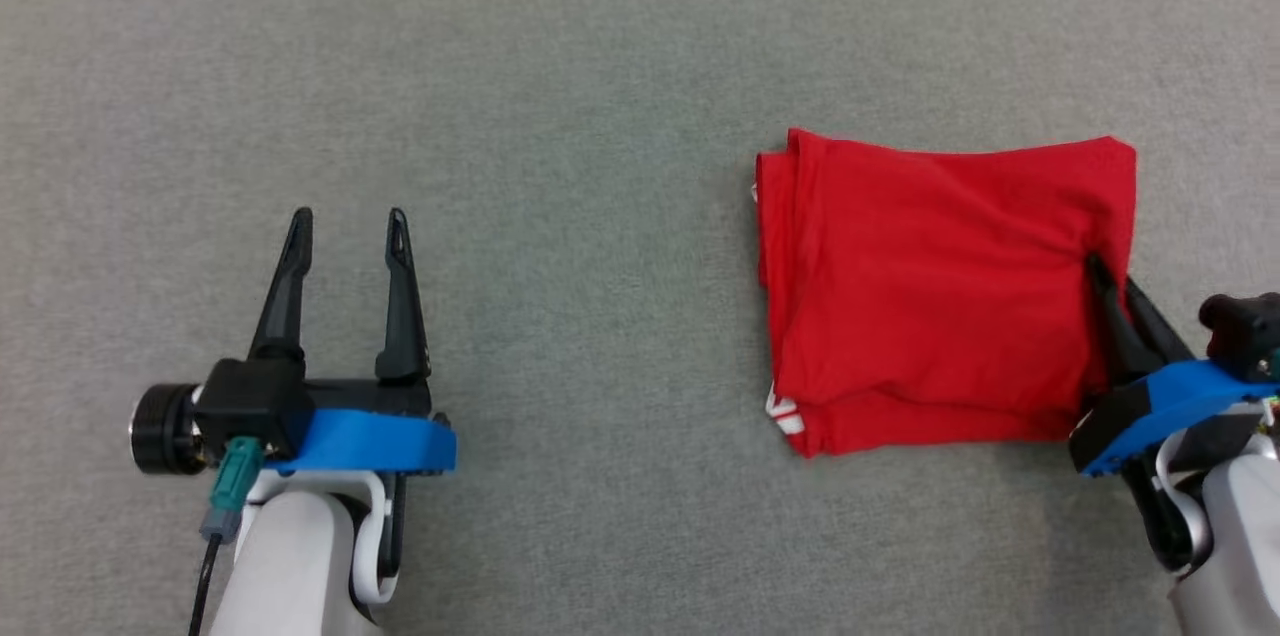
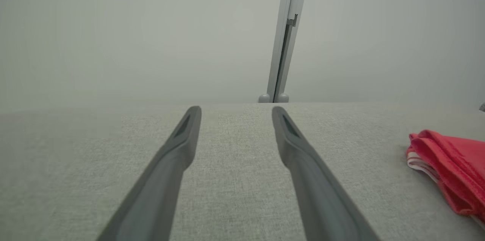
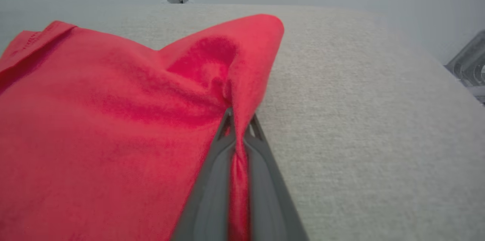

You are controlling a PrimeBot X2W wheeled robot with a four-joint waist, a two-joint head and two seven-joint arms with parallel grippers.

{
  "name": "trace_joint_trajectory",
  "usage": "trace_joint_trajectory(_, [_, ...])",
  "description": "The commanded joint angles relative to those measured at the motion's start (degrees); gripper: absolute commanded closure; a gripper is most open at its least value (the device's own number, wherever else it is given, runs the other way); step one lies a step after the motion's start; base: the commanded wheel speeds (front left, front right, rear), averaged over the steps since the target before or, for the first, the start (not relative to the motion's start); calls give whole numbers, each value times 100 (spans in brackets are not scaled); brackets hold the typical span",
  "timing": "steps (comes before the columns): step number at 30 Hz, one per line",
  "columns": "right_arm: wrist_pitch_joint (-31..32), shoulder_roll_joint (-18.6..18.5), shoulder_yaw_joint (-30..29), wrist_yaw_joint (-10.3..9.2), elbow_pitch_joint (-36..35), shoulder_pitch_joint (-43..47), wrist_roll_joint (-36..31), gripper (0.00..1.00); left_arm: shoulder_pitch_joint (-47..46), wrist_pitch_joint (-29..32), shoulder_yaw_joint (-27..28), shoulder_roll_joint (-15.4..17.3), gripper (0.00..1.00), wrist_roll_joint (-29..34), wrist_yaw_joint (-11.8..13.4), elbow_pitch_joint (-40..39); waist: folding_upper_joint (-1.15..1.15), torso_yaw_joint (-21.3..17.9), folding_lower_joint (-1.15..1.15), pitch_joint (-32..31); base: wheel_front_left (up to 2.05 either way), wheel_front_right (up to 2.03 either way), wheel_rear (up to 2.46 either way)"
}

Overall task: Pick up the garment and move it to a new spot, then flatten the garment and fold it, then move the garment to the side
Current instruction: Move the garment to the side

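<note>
As my right hand (image 1: pixel 1100 264) clamps its right edge, the garment (image 1: pixel 930 296) lies long-axis parallel to the table (image 1: pixel 500 116)'s far edge; left hand (image 1: pixel 350 216) open, empty.

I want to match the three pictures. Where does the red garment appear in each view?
Head view: garment right of centre, folded flat, its right edge pinched by the right end effector.
Left wrist view: garment at the right edge, below the middle.
Right wrist view: garment covers the left half, a fold clamped in that end effector.
Shared landmark: the grey table; both wrist views also show the pale post.
</note>
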Motion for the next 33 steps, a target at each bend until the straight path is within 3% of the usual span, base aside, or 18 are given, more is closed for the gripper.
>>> trace_joint_trajectory(1, [-47, -52, -63, 1, -70, -98, 60, 100, -142, -14, 26, 27, 0, 32, 9, -37, 0, -75, -1, 66, 0, 0, 0])
trace_joint_trajectory(8, [-169, -40, -267, 1, -284, -74, 102, 100, -403, -15, 82, 140, 0, 123, 21, -108, 0, -367, -1, 302, 0, 0, 0])
trace_joint_trajectory(14, [-81, -299, 56, 1, -380, -651, -2, 100, -509, -15, 59, 153, 0, 131, -31, -137, 0, -295, -1, 369, 0, 0, 0])
trace_joint_trajectory(22, [161, -1104, 76, 1, -139, -1659, -38, 100, -684, -15, -68, 140, 0, 202, -20, -230, 0, 8, -1, 811, 0, 0, 0])
trace_joint_trajectory(33, [316, -2311, -277, 1, 867, -2333, -27, 100, -882, -15, -113, 126, 0, 196, 26, -408, 0, 248, -1, 1292, 0, 0, 0])
